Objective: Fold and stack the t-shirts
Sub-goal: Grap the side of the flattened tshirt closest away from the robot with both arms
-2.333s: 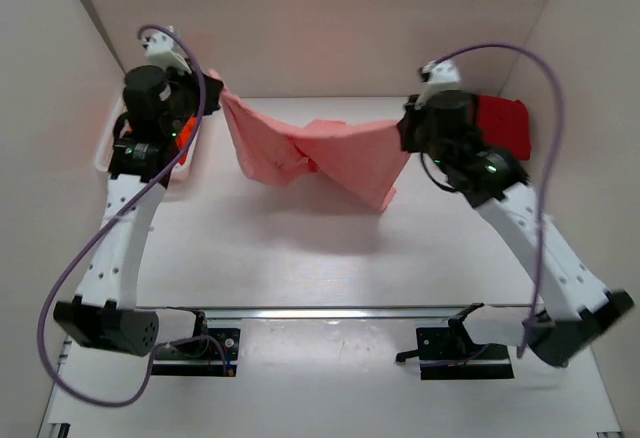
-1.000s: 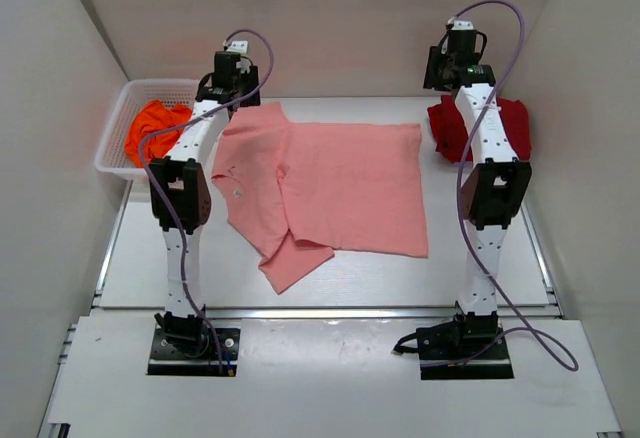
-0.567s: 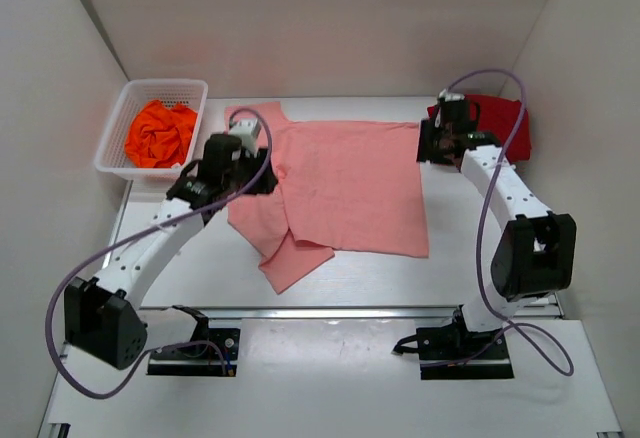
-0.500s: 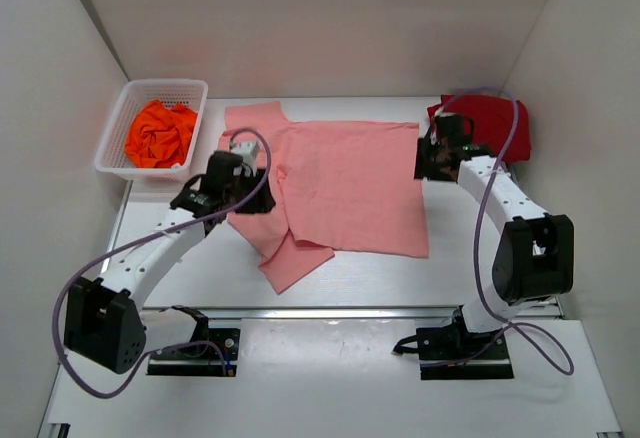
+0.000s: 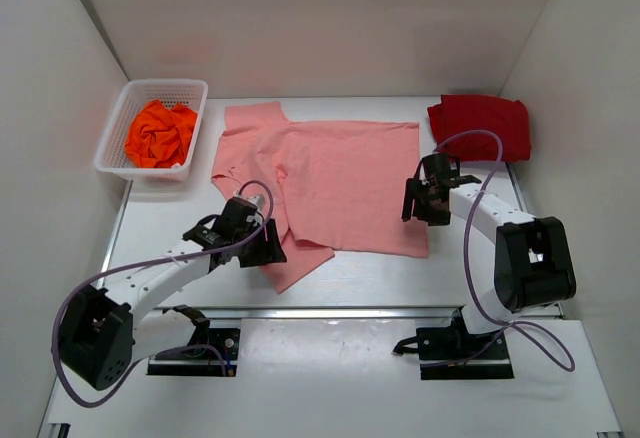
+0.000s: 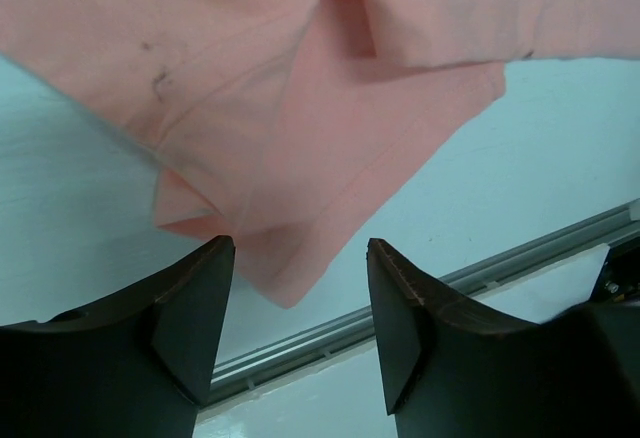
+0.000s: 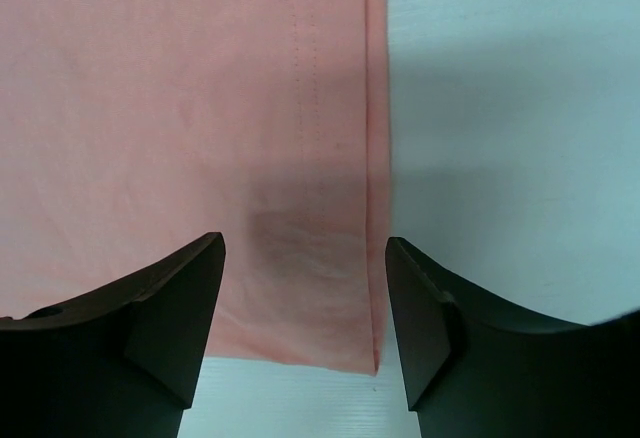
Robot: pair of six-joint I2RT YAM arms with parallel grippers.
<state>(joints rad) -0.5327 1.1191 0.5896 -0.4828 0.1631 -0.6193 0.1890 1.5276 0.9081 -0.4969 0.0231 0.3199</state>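
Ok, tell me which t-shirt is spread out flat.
The salmon-pink t-shirt, open across the middle. The dark red t-shirt lies folded at the far right; the bright orange t-shirt is bunched in the white basket.

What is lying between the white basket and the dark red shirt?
The salmon-pink t-shirt, spread flat on the table, fills most of the stretch between the basket and the dark red shirt. The top external view shows it.
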